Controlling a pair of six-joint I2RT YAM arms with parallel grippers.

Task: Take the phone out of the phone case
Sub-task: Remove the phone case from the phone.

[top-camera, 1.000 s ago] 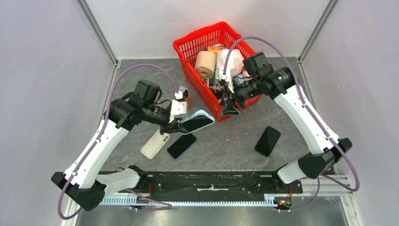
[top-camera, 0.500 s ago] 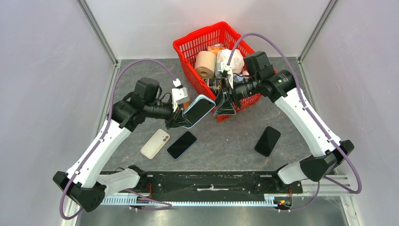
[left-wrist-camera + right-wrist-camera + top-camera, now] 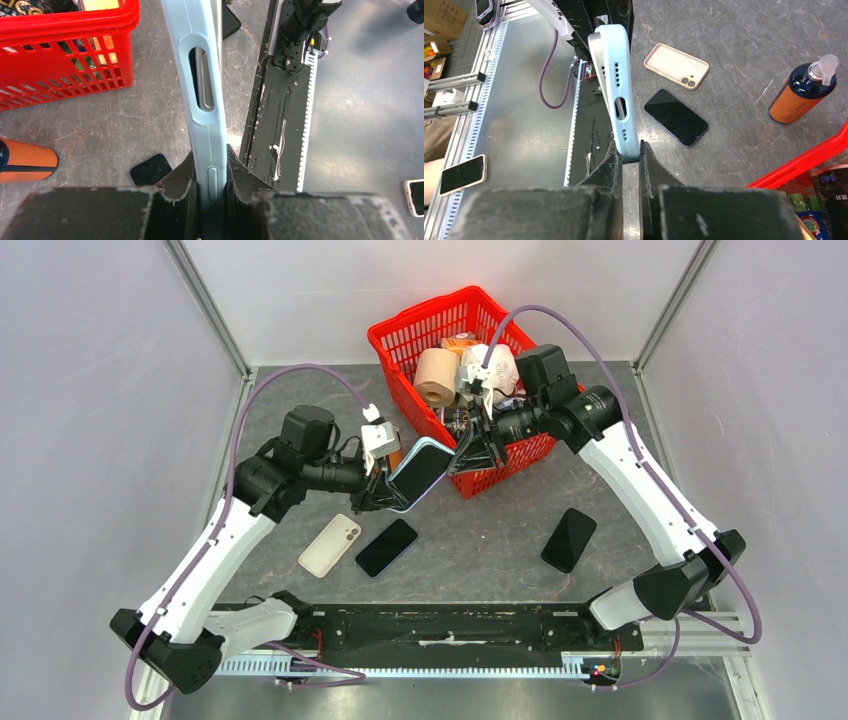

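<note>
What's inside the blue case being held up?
A phone: its grey edge shows through the side slot of the case, its dark screen from above. Its back is covered.

Left gripper [image 3: 210, 170] clamps the pale blue phone case [image 3: 202, 90] edge-on over the grey table [image 3: 150, 125], red basket [image 3: 65, 55] and orange bottle [image 3: 25, 161] off left.

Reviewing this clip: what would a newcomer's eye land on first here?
The phone in a light-blue case is held in the air over mid-table. The left gripper pinches one long edge, and the right gripper is clamped on a bottom corner. Just behind it stands a red basket stuffed with goods. On the table below lie a cream phone case and a black phone side by side.
</note>
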